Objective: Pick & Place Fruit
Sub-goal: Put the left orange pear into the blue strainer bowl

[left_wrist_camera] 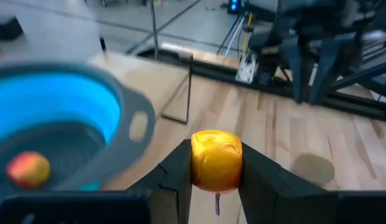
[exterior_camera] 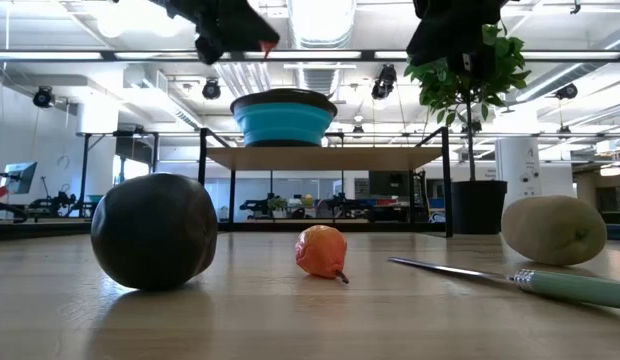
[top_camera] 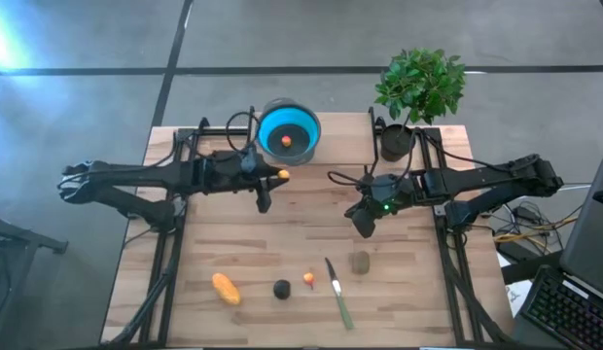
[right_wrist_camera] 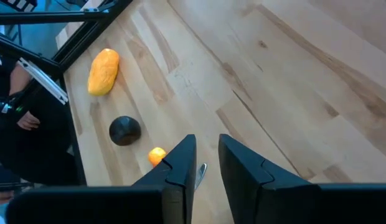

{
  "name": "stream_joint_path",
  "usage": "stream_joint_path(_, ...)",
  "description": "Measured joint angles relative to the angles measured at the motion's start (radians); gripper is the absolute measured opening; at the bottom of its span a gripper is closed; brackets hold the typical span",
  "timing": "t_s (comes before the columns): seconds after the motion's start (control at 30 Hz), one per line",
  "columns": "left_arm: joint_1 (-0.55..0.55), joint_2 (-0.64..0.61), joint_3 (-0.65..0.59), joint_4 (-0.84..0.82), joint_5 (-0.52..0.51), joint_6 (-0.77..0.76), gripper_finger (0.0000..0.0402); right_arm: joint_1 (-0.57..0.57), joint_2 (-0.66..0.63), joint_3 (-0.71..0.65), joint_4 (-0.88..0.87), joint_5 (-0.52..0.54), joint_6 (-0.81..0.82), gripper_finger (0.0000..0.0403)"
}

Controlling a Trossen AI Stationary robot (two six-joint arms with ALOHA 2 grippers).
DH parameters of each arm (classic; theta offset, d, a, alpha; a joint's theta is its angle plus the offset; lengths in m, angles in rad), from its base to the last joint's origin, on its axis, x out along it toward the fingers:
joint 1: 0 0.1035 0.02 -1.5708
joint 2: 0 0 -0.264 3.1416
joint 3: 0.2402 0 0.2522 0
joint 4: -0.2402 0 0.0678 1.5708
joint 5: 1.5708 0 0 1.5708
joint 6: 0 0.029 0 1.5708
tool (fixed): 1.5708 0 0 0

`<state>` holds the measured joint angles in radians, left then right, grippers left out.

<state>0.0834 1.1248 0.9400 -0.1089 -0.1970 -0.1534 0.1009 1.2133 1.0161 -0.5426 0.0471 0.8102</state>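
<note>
My left gripper is shut on a small yellow-orange fruit, held in the air just near of the blue bowl. A small red fruit lies inside the bowl. My right gripper hangs over the table's middle right, its fingers a narrow gap apart with nothing between them. On the near part of the table rest an elongated orange-yellow fruit, a black round one, a tiny orange-red one and an olive-brown oval one. My left gripper pinches the small yellow-orange fruit by its two opposite sides between the two fingers. The fingers come from the table's left, almost level and slanting slightly down. The fruit is lifted clear of the table, and a thin stem hangs below it.
A green-handled knife lies between the tiny orange-red fruit and the olive-brown one. A potted plant stands at the far right, beside the right arm. Bare wood lies between the two grippers.
</note>
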Motion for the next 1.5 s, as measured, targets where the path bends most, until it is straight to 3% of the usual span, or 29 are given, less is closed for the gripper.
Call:
stream_joint_path(0.33, 0.143, 0.000, 0.109, -0.060, -0.004, 0.056, 0.0105, 0.000, 0.000, 0.001, 0.000, 0.000, -0.011, 0.0079)
stream_joint_path(0.8, 0.357, 0.049, 0.107, -0.062, -0.003, 0.046, 0.0106, -0.001, 0.000, 0.000, 0.000, 0.001, -0.061, 0.0044)
stream_joint_path(1.17, 0.386, 0.203, 0.111, -0.022, -0.012, -0.014, 0.0111, -0.001, 0.000, 0.000, 0.000, 0.003, -0.117, 0.0068)
stream_joint_path(1.5, 0.386, 0.230, 0.115, -0.021, -0.012, -0.015, 0.0121, -0.001, 0.000, 0.000, 0.000, 0.004, -0.134, 0.0086)
